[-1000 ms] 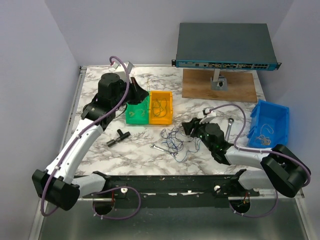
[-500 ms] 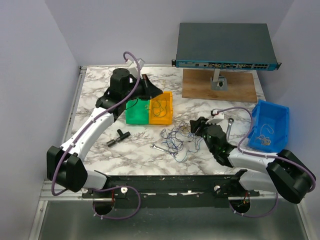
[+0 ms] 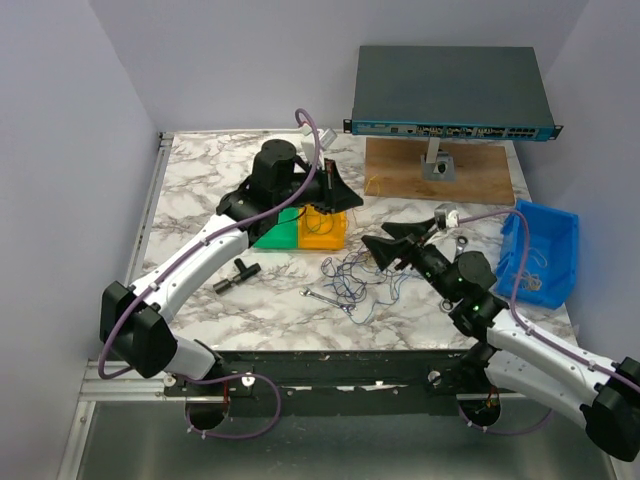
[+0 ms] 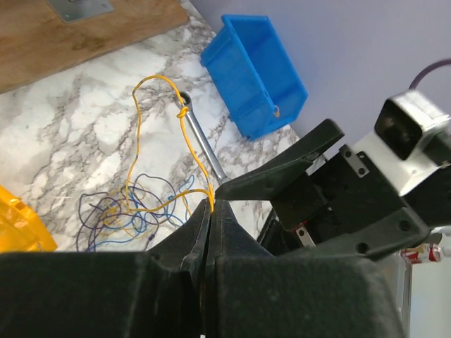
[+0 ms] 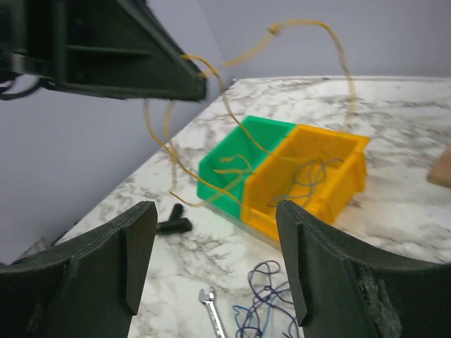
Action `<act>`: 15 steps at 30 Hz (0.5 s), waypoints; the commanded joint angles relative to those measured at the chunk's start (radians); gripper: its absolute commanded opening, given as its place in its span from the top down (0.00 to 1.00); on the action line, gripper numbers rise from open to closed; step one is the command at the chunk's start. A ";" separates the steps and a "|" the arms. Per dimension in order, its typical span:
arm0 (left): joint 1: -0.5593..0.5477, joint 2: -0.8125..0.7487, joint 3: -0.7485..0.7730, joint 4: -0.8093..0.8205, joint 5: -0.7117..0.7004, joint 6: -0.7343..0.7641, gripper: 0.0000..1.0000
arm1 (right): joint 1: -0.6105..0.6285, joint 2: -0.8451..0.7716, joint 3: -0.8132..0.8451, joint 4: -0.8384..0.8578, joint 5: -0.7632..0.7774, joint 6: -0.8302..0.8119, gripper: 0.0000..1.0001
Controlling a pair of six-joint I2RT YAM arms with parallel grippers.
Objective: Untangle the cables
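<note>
The cables, a bunch of thin blue and dark wires, lie on the marble table in front of the bins; they also show in the left wrist view and the right wrist view. My left gripper hangs above the orange bin. In its wrist view it is shut on a thin yellow wire that loops up through the air and has a knot. My right gripper is raised just right of the bunch, and its wrist view shows it open and empty.
An empty green bin adjoins the orange bin, which holds a dark wire. A small wrench and a black T-shaped piece lie near the bunch. A blue bin, a longer wrench, a wooden board and a network switch stand to the right and behind.
My left arm has swung right from the green bin to above the orange bin. My right gripper has risen higher beside the bunch.
</note>
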 commanded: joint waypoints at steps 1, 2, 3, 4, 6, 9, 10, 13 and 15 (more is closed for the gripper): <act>-0.051 -0.001 0.017 -0.037 -0.016 0.031 1.00 | 0.005 0.006 0.114 -0.124 -0.292 -0.057 0.24; -0.058 0.004 0.025 -0.044 -0.011 0.033 1.00 | 0.004 0.013 0.131 -0.138 -0.315 -0.059 0.24; -0.068 0.009 0.034 -0.055 -0.002 0.037 1.00 | 0.005 0.021 0.154 -0.159 -0.305 -0.059 0.23; -0.075 0.011 0.045 -0.067 0.005 0.044 1.00 | 0.005 0.033 0.173 -0.190 -0.280 -0.058 0.23; -0.094 0.017 0.068 -0.104 -0.001 0.060 1.00 | 0.005 0.050 0.211 -0.233 -0.245 -0.073 0.14; -0.122 0.017 0.088 -0.134 -0.012 0.073 1.00 | 0.006 0.077 0.241 -0.255 -0.221 -0.061 0.00; -0.126 0.016 0.092 -0.139 -0.011 0.073 1.00 | 0.005 0.084 0.253 -0.260 -0.208 -0.054 0.00; -0.138 0.009 0.097 -0.153 -0.006 0.072 1.00 | 0.005 0.100 0.267 -0.274 -0.186 -0.064 0.00; -0.143 0.003 0.098 -0.169 -0.005 0.072 1.00 | 0.005 0.092 0.262 -0.270 -0.182 -0.083 0.00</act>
